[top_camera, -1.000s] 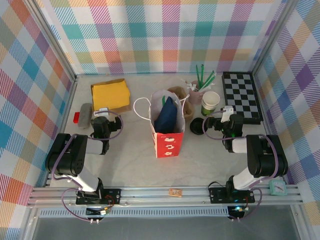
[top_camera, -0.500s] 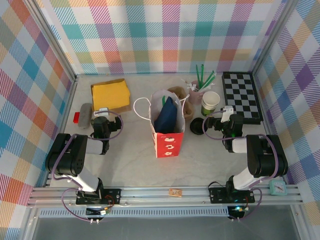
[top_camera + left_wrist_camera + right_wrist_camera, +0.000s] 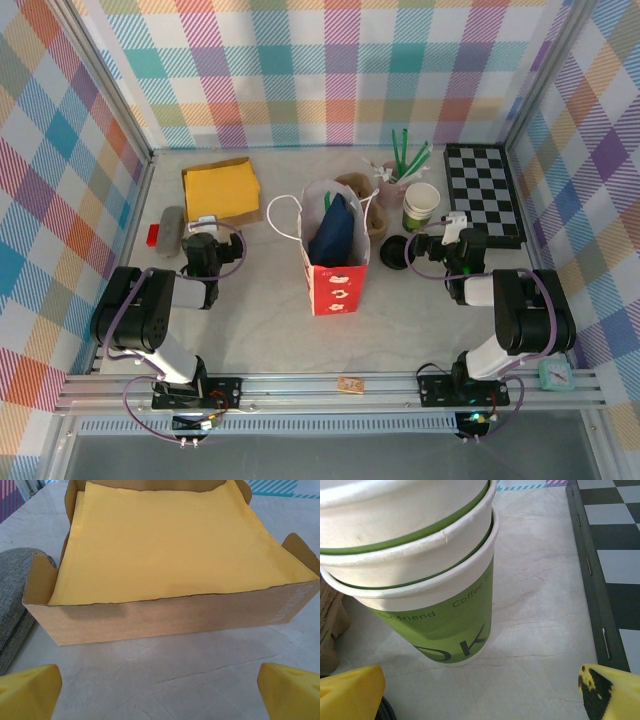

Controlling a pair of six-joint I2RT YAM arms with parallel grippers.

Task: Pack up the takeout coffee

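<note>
Top external view shows both arms folded low near the near edge of the worktop (image 3: pixel 260 320), 1 on each side of a red and white paper bag (image 3: pixel 335 285) standing upright mid-worktop. A round black lid lies flat just right of the bag, with no cup under it. It sits on the worktop between the bag and the right gripper (image 3: pixel 450 222). It is near that gripper's left side, apart from it, and a little closer to the near edge than the fingertips.

Right wrist view has the right gripper (image 3: pixel 480 695) spread wide, with nothing between its 2 yellow fingers (image 3: pixel 350 695). Straight ahead of it stands a lidless stack of green and cream cups (image 3: pixel 420 580), and a chessboard (image 3: pixel 615 555) lies along the right. From above, the stack of cups (image 3: pixel 421 205) stands beyond the lid toward the far edge, and the chessboard (image 3: pixel 483 195) lies by the far right corner.

The left gripper (image 3: pixel 205 225) is well apart from the coffee cups, on the other side of the bag. Left wrist view shows it (image 3: pixel 160 692) also spread wide and empty. It faces a shallow cardboard box (image 3: pixel 165 617) filled with yellow paper, with a grey pad (image 3: pixel 15 605) at the box's left side.
</note>
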